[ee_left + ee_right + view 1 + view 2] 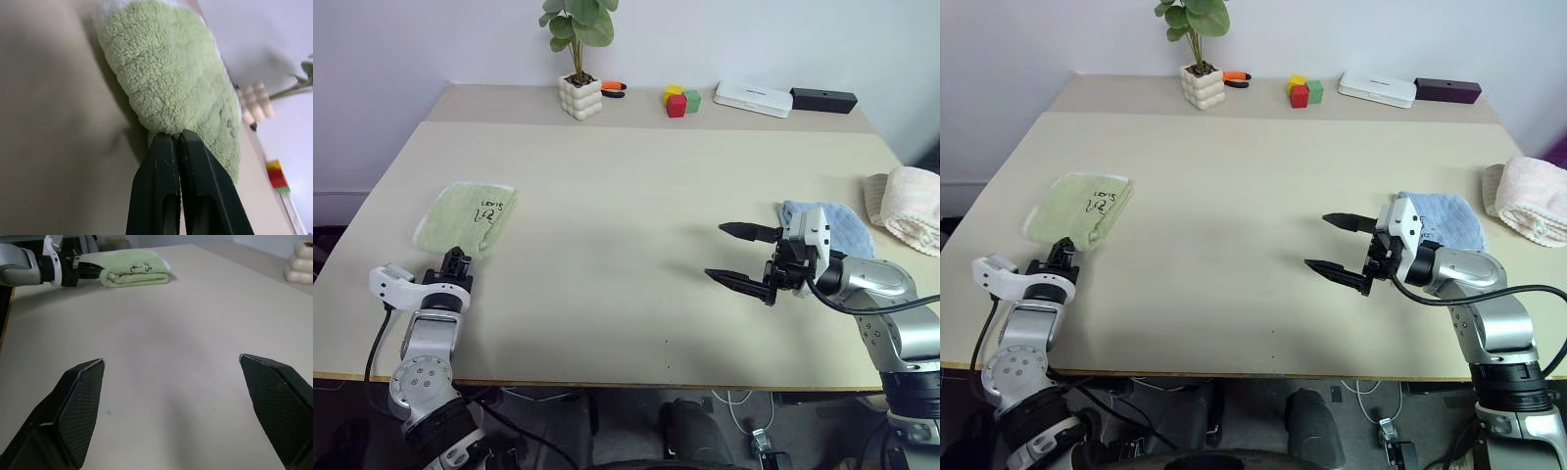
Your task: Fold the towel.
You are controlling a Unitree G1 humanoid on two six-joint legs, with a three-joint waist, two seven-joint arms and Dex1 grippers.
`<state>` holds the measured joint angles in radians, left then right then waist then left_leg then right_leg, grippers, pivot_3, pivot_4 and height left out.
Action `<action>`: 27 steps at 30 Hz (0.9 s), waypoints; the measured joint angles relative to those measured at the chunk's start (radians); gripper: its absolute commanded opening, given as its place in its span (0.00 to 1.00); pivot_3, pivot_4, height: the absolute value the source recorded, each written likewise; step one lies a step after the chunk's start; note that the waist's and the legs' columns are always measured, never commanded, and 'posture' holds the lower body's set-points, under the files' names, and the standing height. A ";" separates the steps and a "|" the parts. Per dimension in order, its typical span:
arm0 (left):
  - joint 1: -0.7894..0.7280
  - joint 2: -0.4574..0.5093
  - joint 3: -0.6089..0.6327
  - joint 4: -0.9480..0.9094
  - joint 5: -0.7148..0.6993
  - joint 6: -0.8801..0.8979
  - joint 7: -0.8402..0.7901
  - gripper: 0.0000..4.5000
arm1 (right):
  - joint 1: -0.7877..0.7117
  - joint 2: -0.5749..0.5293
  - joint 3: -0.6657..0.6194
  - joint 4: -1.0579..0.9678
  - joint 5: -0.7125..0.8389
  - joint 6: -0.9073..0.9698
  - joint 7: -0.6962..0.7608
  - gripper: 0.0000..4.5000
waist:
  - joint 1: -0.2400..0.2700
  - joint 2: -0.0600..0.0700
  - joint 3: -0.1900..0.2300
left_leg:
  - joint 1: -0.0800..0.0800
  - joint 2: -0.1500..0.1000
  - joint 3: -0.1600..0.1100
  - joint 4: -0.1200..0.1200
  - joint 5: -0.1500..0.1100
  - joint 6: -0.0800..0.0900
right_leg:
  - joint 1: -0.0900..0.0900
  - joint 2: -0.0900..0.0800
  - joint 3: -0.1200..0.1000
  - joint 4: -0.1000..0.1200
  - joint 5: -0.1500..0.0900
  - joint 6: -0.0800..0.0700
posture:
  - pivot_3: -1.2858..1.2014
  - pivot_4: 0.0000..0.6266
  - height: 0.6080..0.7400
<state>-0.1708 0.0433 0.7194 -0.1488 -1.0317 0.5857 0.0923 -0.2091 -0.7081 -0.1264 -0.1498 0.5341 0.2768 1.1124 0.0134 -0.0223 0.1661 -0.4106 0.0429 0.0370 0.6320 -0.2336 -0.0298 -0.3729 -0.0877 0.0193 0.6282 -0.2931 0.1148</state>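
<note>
Two layers of the small light green terry towel already lie stacked at the left of the head view, near the table's left edge; from my right wrist camera I can see the doubled edge and the dark embroidered mark on top, so I judge at least one fold done. My left gripper sits just below it in the frame, fingers pressed together, their tips right at the towel's near edge. From the left wrist camera the black fingers meet at the fluffy rim, but I cannot tell whether any cloth is pinched between them or whether they merely touch it.

Across the bare middle of the beige table, my right gripper hovers at lower right, jaws spread wide and holding nothing, pointing toward the left. Just behind it lies a folded light blue towel, and at the right edge a rolled cream towel; neither is my concern.

What is left, I think, is either one more fold to halve the green cloth or simply letting go and drawing the left arm clear.
</note>
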 measured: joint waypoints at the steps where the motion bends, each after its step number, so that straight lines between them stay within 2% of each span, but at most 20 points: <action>1: 0.000 0.000 -0.006 0.000 -0.007 0.001 -0.001 0.01 | 0.001 -0.001 0.000 0.000 0.000 0.000 0.003 1.00 | 0.000 0.000 0.000 | 0.000 0.000 0.000 0.000 0.000 0.000 | 0.000 0.000 0.000 0.000 0.000 0.000 | 0.52 0.24 1.00; 14: 0.023 0.064 -0.079 0.022 -0.051 0.025 -0.024 0.01 | 0.036 -0.027 -0.027 0.008 -0.009 -0.013 0.011 1.00 | -0.001 0.000 0.000 | 0.000 0.000 0.000 0.000 0.000 0.000 | 0.000 0.000 0.000 -0.001 0.000 0.000 | 0.52 0.24 1.00; 17: 0.043 0.082 -0.087 0.030 -0.058 0.025 -0.058 0.19 | 0.037 -0.026 -0.027 0.008 -0.009 -0.013 0.009 1.00 | -0.003 0.000 0.000 | 0.000 0.000 0.000 -0.001 0.000 0.000 | 0.000 0.000 0.000 -0.001 0.000 0.000 | 0.52 0.24 1.00; 24: 0.064 0.099 -0.109 0.012 -0.111 0.046 -0.101 0.94 | 0.037 -0.024 -0.027 0.008 -0.009 -0.014 0.002 1.00 | -0.002 0.000 0.000 | 0.000 0.000 -0.001 -0.001 0.000 0.000 | 0.000 -0.001 0.000 -0.002 0.000 -0.001 | 0.52 0.24 1.00; 25: 0.075 0.105 -0.113 -0.004 -0.127 0.058 -0.100 0.99 | 0.037 -0.023 -0.027 0.008 -0.009 -0.014 0.002 1.00 | -0.003 0.000 0.000 | 0.000 0.000 -0.001 -0.001 0.000 0.000 | 0.000 -0.001 0.000 -0.002 0.000 -0.001 | 0.52 0.24 1.00; 27: 0.120 0.121 -0.127 -0.040 -0.152 0.089 -0.107 0.99 | 0.037 -0.018 -0.027 0.009 -0.009 -0.016 0.001 1.00 | -0.006 0.001 -0.001 | 0.000 0.001 -0.002 -0.002 0.000 0.000 | 0.000 -0.001 0.001 -0.003 0.000 -0.001 | 0.52 0.24 1.00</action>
<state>-0.0508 0.1642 0.5922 -0.1892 -1.1833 0.6750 -0.0147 -0.1722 -0.7258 -0.1534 -0.1408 0.5253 0.2612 1.1136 0.0078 -0.0212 0.1656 -0.4107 0.0436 0.0354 0.6301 -0.2337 -0.0298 -0.3732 -0.0887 0.0203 0.6252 -0.2935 0.1140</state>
